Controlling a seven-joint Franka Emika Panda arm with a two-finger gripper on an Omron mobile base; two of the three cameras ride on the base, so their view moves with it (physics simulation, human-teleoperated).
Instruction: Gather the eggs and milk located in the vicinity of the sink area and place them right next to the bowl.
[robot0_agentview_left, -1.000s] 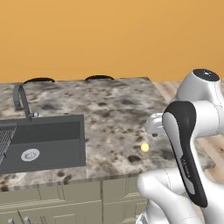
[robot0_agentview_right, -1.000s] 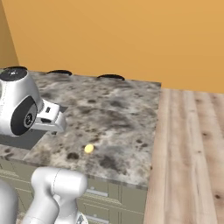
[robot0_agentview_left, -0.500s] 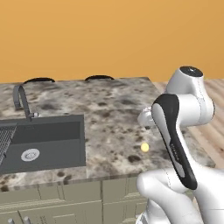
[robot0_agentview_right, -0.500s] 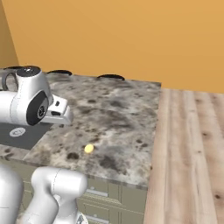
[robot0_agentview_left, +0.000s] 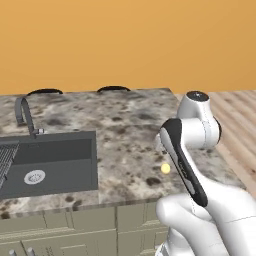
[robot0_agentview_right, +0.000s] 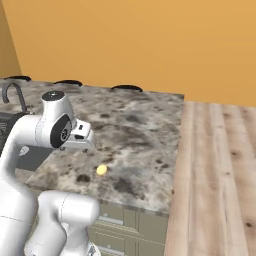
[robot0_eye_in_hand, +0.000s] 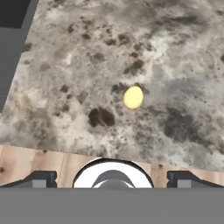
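Right now your gripper (robot0_eye_in_hand: 112, 177) has its jaws spread as wide as they go, with nothing between them. In the hand view the two dark fingertips (robot0_eye_in_hand: 40, 178) sit far apart at 7 and 5 o'clock along the bottom, and the pale yellow egg (robot0_eye_in_hand: 133, 97) lies on the speckled granite counter (robot0_eye_in_hand: 175, 65) just past centre, toward 1 o'clock, clear of both tips. A corner of the sink (robot0_eye_in_hand: 11, 52) shows at 10 o'clock in that view, well apart from the egg.

From the left base view you see the egg (robot0_agentview_left: 165, 169) at about 4 o'clock, near the counter's front edge and just beside the arm's dark-striped forearm. The sink (robot0_agentview_left: 50, 162) lies at 9 o'clock, its curved tap (robot0_agentview_left: 25, 116) standing at the basin's back rim.

From the right base view the egg (robot0_agentview_right: 101, 170) rests at roughly 7 o'clock on the counter (robot0_agentview_right: 145, 130), below the white hand; wooden floor (robot0_agentview_right: 215, 175) fills the 3 o'clock side.
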